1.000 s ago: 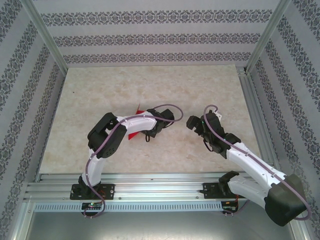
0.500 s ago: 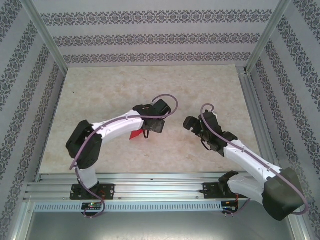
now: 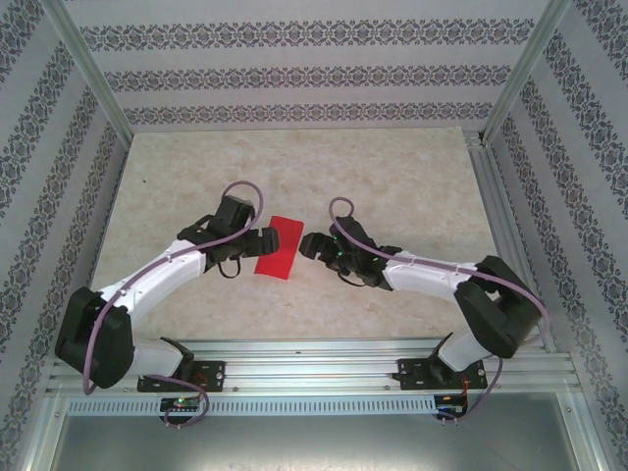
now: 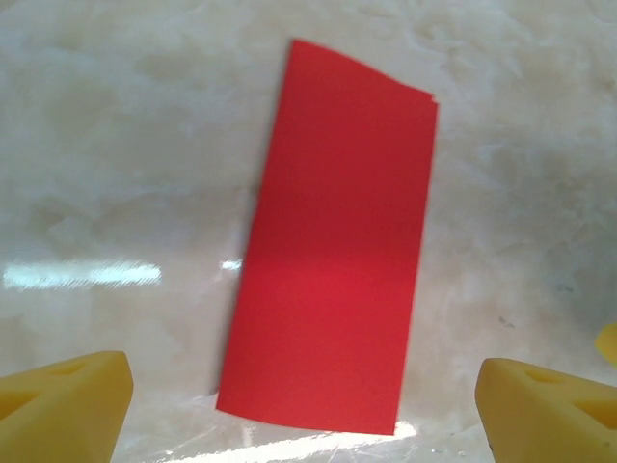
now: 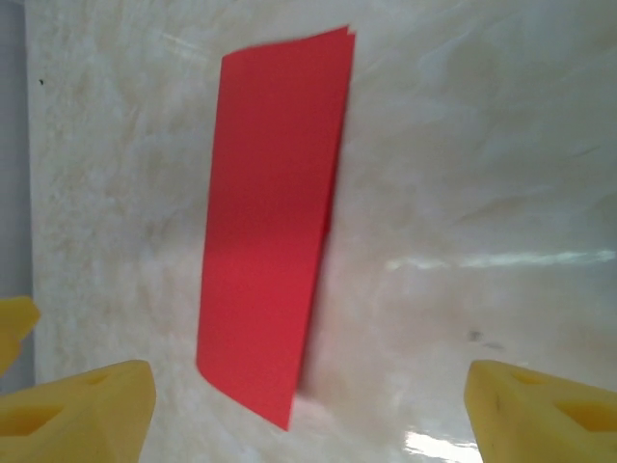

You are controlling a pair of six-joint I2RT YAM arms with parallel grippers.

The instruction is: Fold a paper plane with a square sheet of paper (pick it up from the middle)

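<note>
Square sheet of paper [image 3: 278, 247] lies flat on the surface [image 3: 412, 177], folded once into a narrow strip, between my two arms. My left jaws stand wide apart just beside its left edge. My right jaws are apart too, near its right edge. Neither grips anything.

The layers look slightly offset at one far corner. My judgement for the next fold:
- pin the strip with one side first
- come in low
- lift only the top layer
- avoid dragging the paper and skewing the crease
</note>
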